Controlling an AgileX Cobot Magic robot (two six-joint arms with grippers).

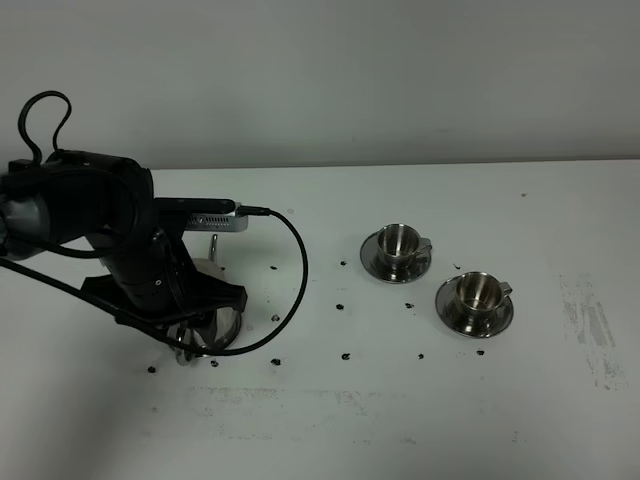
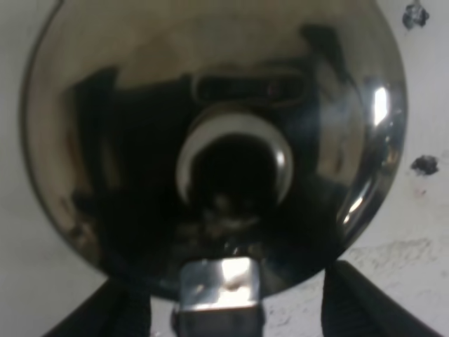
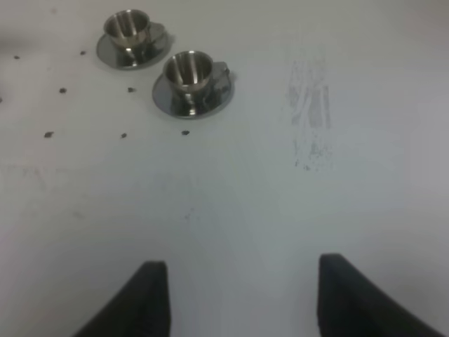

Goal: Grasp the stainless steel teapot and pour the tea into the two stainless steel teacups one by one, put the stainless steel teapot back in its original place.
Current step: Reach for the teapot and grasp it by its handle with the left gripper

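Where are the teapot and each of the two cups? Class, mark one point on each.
teapot (image 2: 235, 165): left wrist view, on the lid's knob.
far cup (image 1: 400, 240): exterior high view, on its bowl.
near cup (image 1: 478, 290): exterior high view, on its bowl.

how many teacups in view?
2. Far cup on its saucer, right of centre; near cup on its own saucer, further right and closer to the camera. The left arm covers some table, so another could be hidden.

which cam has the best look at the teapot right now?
Left wrist: the teapot fills the frame from above, lid knob and handle visible. Exterior high shows only a sliver behind the left arm. Right wrist misses it entirely.
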